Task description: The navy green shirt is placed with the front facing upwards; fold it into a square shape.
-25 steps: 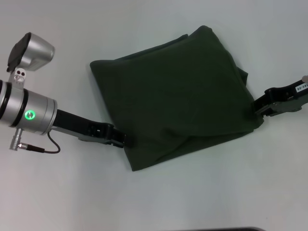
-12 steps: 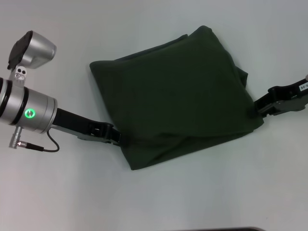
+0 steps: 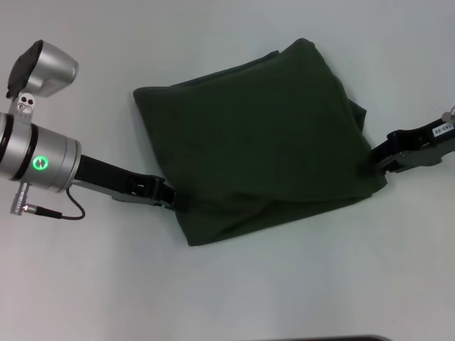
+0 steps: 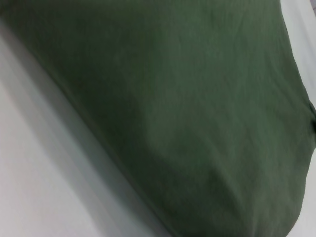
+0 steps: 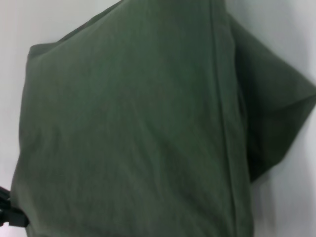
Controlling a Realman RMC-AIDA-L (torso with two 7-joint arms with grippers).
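We see the navy green shirt [image 3: 259,138] lying folded on the pale surface [image 3: 85,284], a rough four-sided bundle set at a slant near the middle of the scene, its plain dark side up. A lower layer sticks out beyond the top fold along the near edge and again at the far right corner, so the bundle is not a tidy square.

The left hand [image 3: 176,199] reaches in from the left, its black tip touching the near left corner of the cloth. That hand is nearly closed and most likely has hold of the fabric. The silver wrist behind it shows a green light.

The right hand [image 3: 378,160] comes in from the right edge and meets the near right corner of the shirt. There the tip is hidden against the cloth, and the hand is partly open, but we cannot tell its grip.

Both wrist views are filled almost wholly with green fabric, with slivers of the surface at the margins.
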